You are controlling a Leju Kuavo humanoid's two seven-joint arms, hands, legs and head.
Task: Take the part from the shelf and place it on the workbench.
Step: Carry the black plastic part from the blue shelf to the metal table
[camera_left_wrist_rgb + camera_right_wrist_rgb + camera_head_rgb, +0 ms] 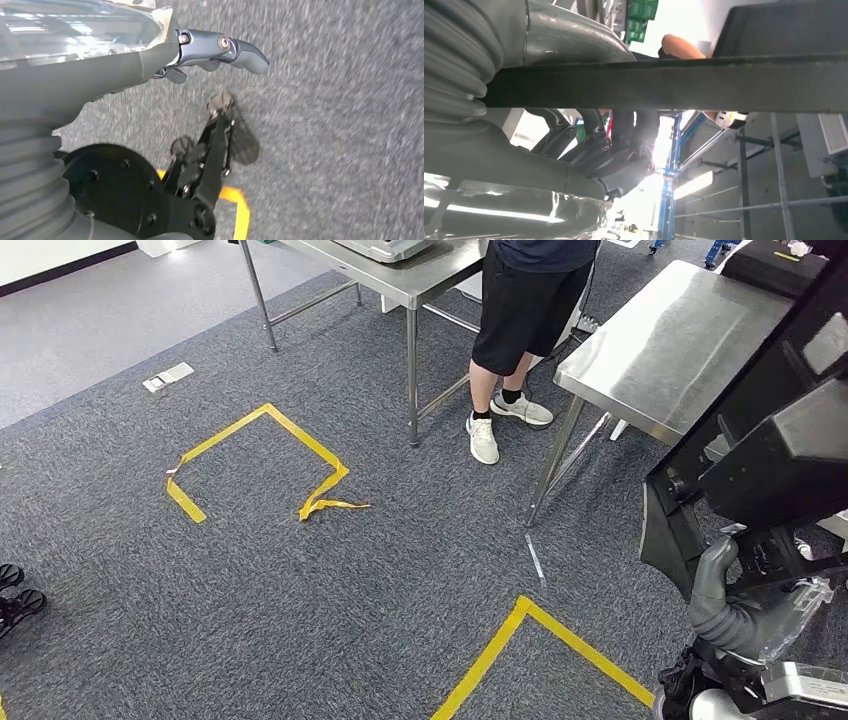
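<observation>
The part point(790, 430) is a large black angular piece, held up at the right of the head view, just beside the steel workbench point(655, 350). My right hand point(725, 600) grips it from below, grey thumb up against its lower edge. In the right wrist view the part's flat black edge point(684, 82) crosses the picture, with the dark fingers point(616, 150) curled around it. My left hand point(215, 50) hangs over the grey carpet with its fingers stretched out and nothing in them.
A person point(520, 310) in dark shorts and white shoes stands between the workbench and a second steel table point(400, 275). Yellow tape marks point(255, 455) lie on the carpet, and another yellow corner point(530, 615) lies near my feet. A small floor plate point(168, 377) sits at far left.
</observation>
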